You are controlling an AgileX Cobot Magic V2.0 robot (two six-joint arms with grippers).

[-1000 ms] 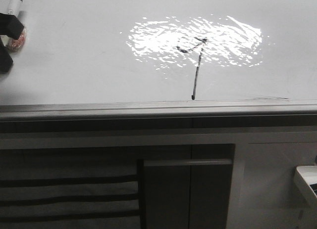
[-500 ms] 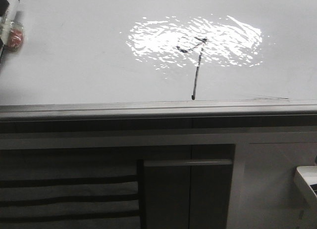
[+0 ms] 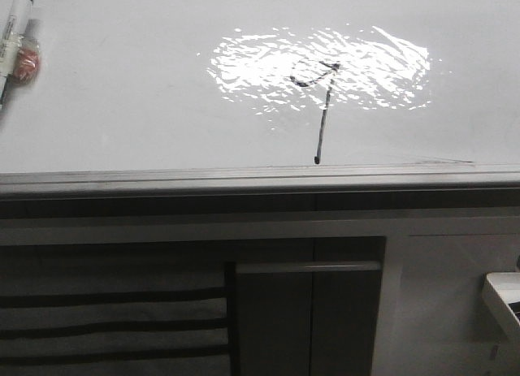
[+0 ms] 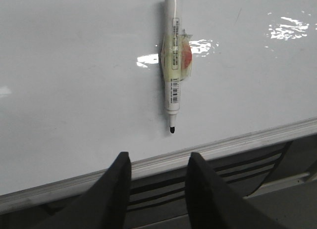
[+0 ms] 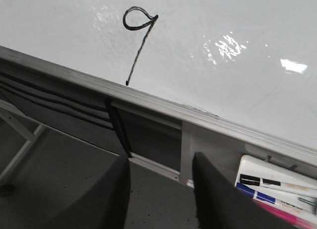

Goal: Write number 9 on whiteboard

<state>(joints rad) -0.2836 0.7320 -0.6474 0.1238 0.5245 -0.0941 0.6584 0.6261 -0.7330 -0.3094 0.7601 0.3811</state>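
Note:
The whiteboard lies flat and carries the number 9, a black loop with a long stem down to its grey edge strip. The 9 also shows in the right wrist view. A white marker with an uncapped black tip lies loose on the board at far left; in the left wrist view the marker lies beyond my open, empty left gripper, apart from it. My right gripper is open and empty, below the board's edge.
Dark cabinet fronts stand below the board's edge. A white tray with several markers sits by the right gripper; its corner shows in the front view. A glare patch covers the board's middle.
My left gripper has let go of the marker and drawn back out of the front view. The marker stays lying on the board at far left.

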